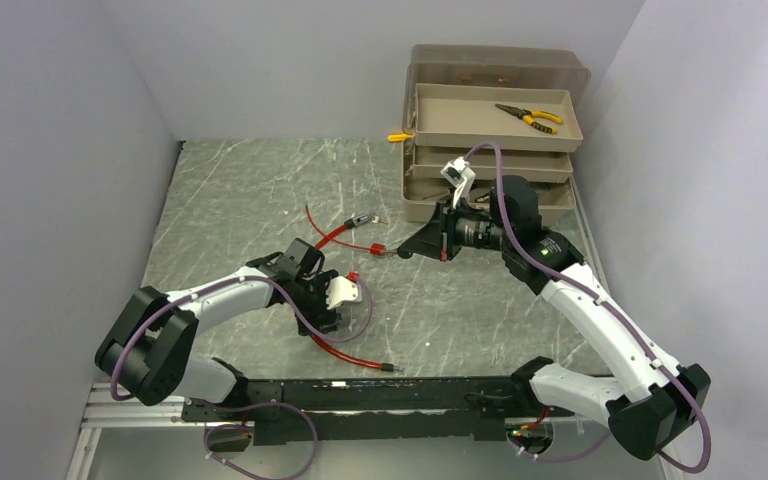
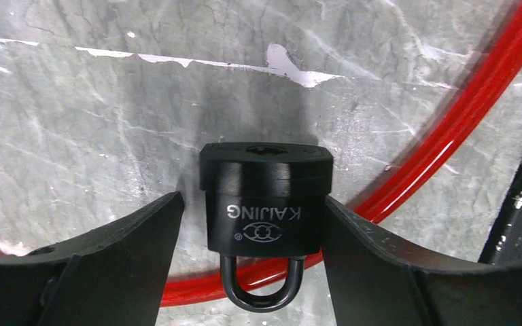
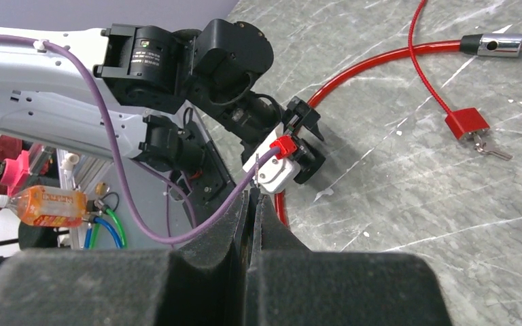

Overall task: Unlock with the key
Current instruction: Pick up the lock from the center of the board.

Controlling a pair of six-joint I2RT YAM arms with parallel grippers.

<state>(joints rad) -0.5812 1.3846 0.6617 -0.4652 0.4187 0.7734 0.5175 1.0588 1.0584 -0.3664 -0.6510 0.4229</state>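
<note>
A black padlock (image 2: 265, 197) marked KAIJING lies on the marble table, its shackle (image 2: 262, 288) lying over a red cable (image 2: 448, 129). My left gripper (image 2: 253, 200) is open and straddles the lock body. Its right finger (image 2: 380, 251) touches the body, while a narrow gap remains at its left finger (image 2: 136, 238). In the top view the left gripper (image 1: 330, 318) points down and hides the padlock. My right gripper (image 3: 253, 197) hovers mid-table (image 1: 400, 250), shut on the key, a thin metal sliver seen edge-on between the pads.
A tan tiered toolbox (image 1: 490, 120) at the back right holds yellow-handled pliers (image 1: 528, 117). A red lock with a small key (image 3: 467, 122) and the cable's silver lock end (image 3: 496, 45) lie on the table between the arms. Grey walls enclose the table.
</note>
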